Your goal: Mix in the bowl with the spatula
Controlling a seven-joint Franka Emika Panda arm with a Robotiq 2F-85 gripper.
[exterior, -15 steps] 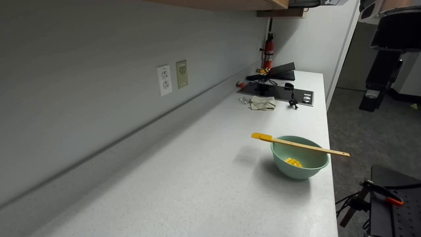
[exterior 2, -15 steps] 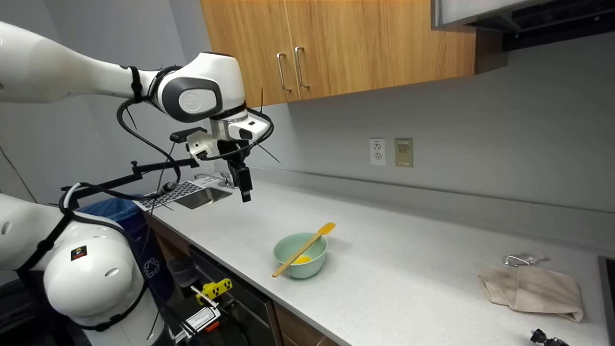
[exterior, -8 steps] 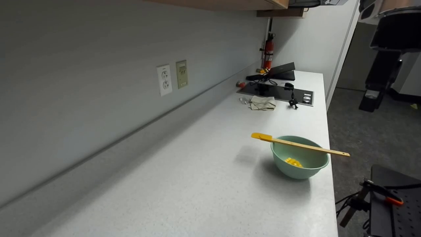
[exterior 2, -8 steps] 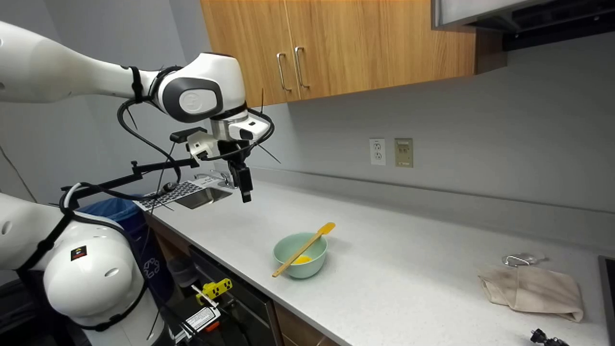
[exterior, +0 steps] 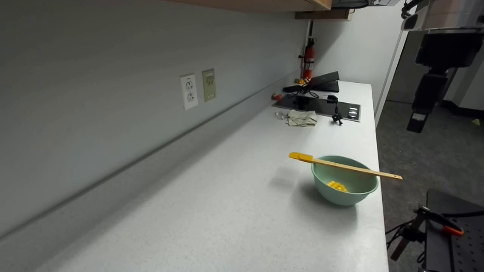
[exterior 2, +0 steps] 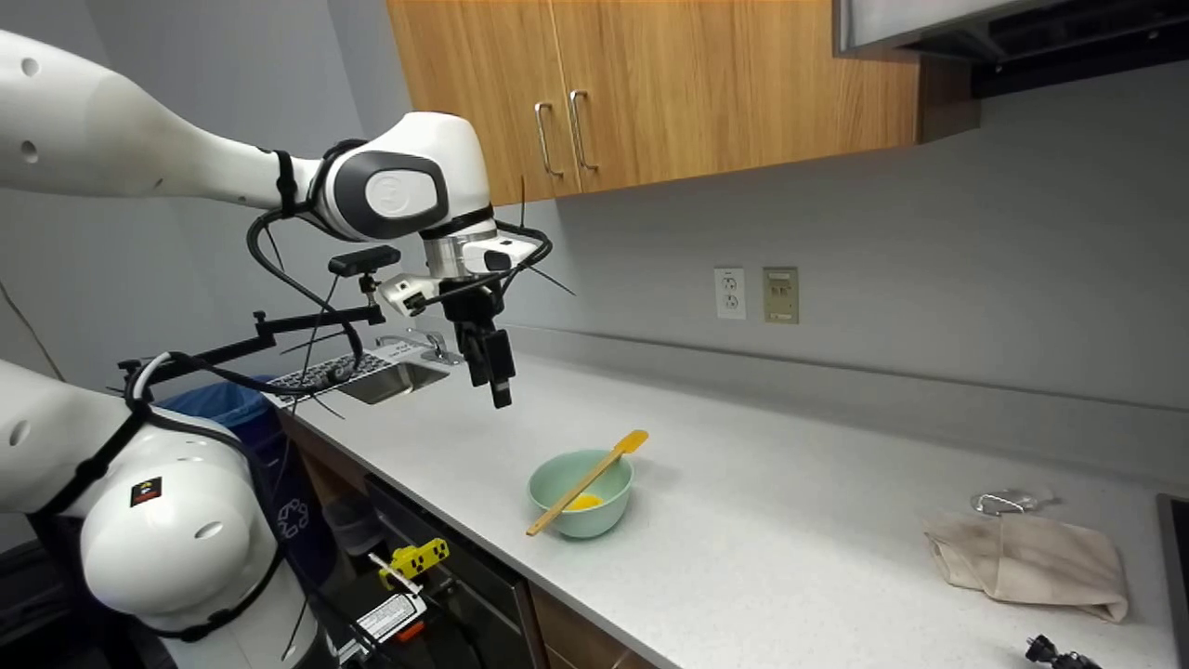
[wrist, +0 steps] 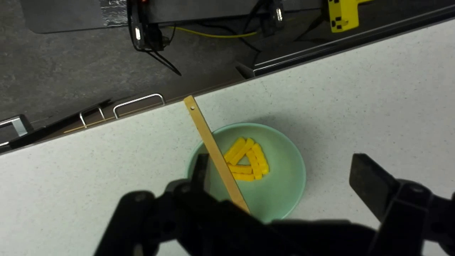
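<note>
The white arm (exterior 2: 214,167) reaches in from the left edge of an exterior view and bends at the wrist, so that the black gripper (wrist: 280,163) points down at a slight tilt. The gripper hangs in the air, higher than the bowl (exterior 2: 594,523) and apart from it. In the wrist view its two fingers (wrist: 373,185) stand wide apart, with much of the bowl showing between them; one finger covers a little of the rim.

The pale green bowl sits upright on the white counter (exterior 2: 790,520), near the front edge. Short yellow sticks (wrist: 254,164) lie in a rough triangle on its bottom. The spatula (exterior: 346,167) rests across the rim: its yellow-orange head sticks out on the side toward the wall (exterior 2: 929,279), raised off the counter, and the end of its wooden handle juts past the rim on the front side.

A metal sink (exterior 2: 395,383) is set in the counter, well apart from the bowl, and a dark blue bin (exterior 2: 267,441) with a liner (exterior 2: 209,401) stands beside the counter's front; its contents are hidden.
</note>
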